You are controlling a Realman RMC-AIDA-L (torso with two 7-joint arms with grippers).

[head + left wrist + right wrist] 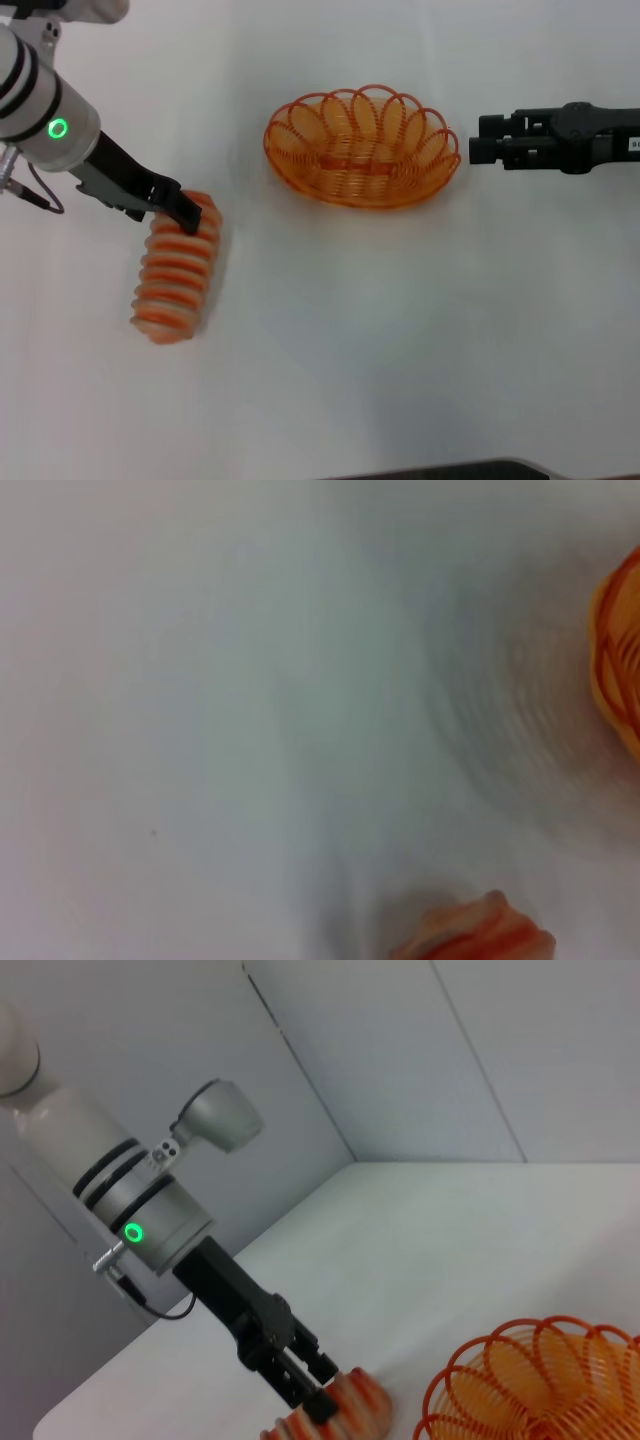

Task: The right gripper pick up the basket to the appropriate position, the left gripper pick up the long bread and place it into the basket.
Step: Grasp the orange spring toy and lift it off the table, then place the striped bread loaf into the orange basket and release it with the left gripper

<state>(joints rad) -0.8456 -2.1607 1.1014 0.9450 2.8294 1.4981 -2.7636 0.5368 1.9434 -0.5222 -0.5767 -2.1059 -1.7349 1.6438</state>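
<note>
The long bread (178, 270), striped orange and cream, lies on the white table at the left. My left gripper (186, 214) is down over the bread's far end, its fingers open and astride that end; the right wrist view shows it there too (318, 1398). The orange wire basket (362, 148) stands empty at the table's middle back. My right gripper (474, 141) hovers just right of the basket's rim, apart from it, open and empty. In the left wrist view the bread's end (480, 935) and the basket's edge (622, 660) show.
The white table (400, 330) stretches between bread and basket and toward the front. A dark edge (470, 470) runs along the table's front. Pale walls (420, 1050) stand behind the table.
</note>
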